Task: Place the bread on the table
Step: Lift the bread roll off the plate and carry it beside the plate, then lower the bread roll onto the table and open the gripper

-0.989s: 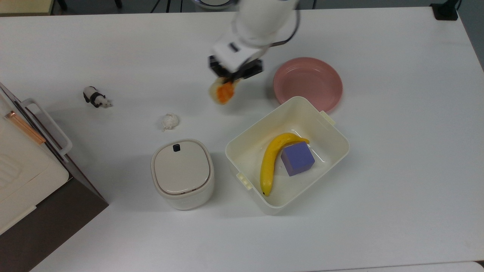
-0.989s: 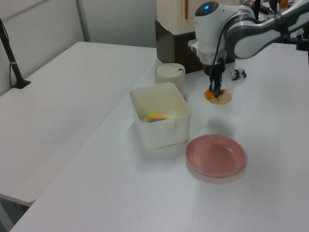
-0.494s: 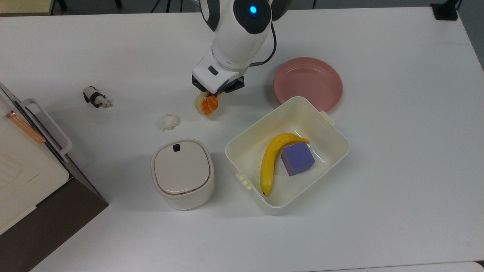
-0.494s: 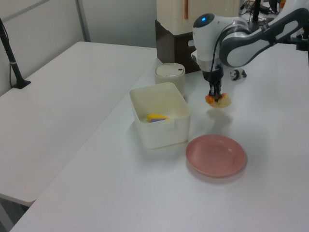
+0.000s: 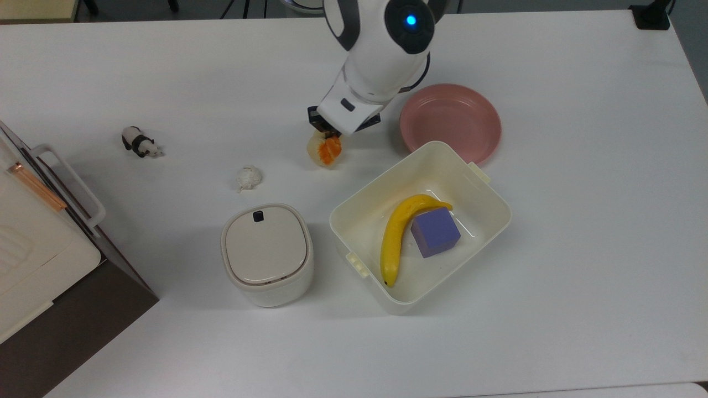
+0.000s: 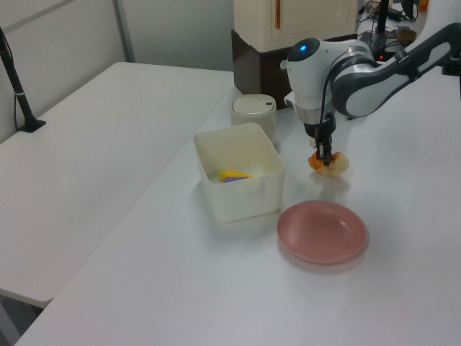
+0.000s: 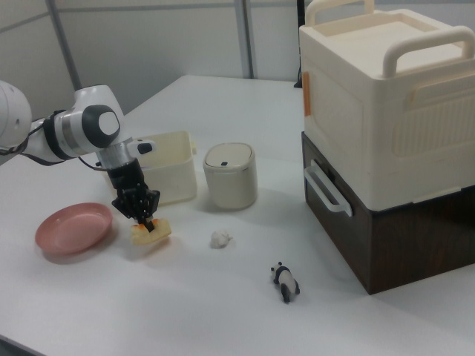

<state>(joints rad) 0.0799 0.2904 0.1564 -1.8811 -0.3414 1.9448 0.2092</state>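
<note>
The end effector (image 5: 330, 138) was clamped on the bread (image 5: 326, 151), its dark fingers (image 7: 141, 210) pinching the loaf's orange-brown ridged top from above. In the right view the bread (image 7: 151, 232) sat low against the tabletop (image 5: 581, 232), its pale cream side close to or touching the white surface; I could not tell whether it rested fully there.

Places below are given relative to the cream bin (image 5: 481, 190), as the top view shows them. The bread lay just beyond the bin's upper-left corner, apart from its wall. The pink plate (image 5: 451, 119) stood just above the bin, its lower edge hidden behind the bin's rim. Inside the bin lay a yellow banana (image 5: 395, 237) with a purple cube (image 5: 435, 232) touching its inner curve. To the bin's left, near but apart, stood a small lidded cream container (image 5: 267, 254). Farther left and higher, a small white lumpy ball (image 5: 248, 177) lay on the tabletop, and well beyond it a toy panda (image 5: 141, 142). At the far left edge stood a cream case on a dark brown base (image 5: 50, 265).
</note>
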